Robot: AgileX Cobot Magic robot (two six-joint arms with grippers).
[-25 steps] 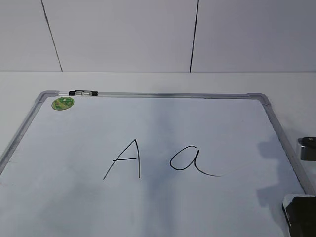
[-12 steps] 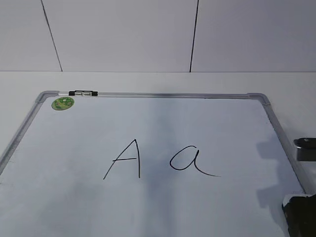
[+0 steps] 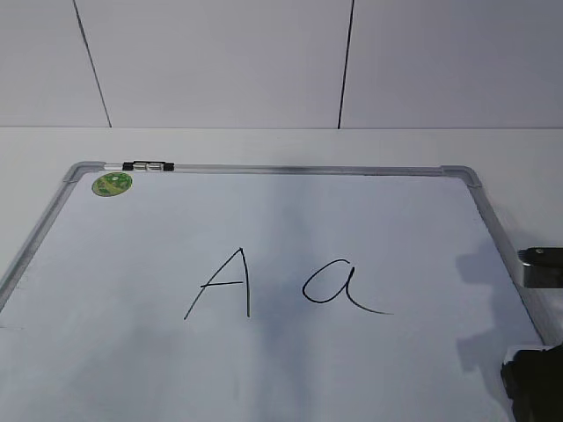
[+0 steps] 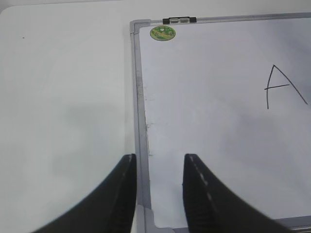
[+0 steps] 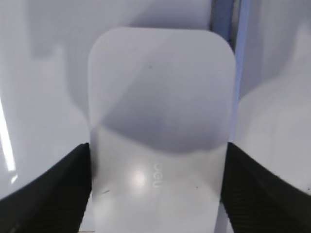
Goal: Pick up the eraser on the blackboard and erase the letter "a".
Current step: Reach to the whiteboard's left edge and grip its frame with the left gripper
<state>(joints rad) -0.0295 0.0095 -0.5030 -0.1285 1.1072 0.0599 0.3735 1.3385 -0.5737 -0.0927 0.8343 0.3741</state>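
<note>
White blackboard (image 3: 290, 237) on pale table (image 3: 264, 145).

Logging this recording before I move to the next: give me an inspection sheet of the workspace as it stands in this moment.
Surface: plain white table.
Job's things: blackboard lies flat; eraser sits near its right frame; letter "a" intact, unerased.
Clutter: capital "A" beside it; green sticker and marker at the far left corner.
Grippers: right end effector has a finger at each side of the eraser, grip unconfirmed; left end effector open, empty, over the board's left frame.
Cables: nothing seen.
Surroundings: white panelled wall with dark seams.
</note>
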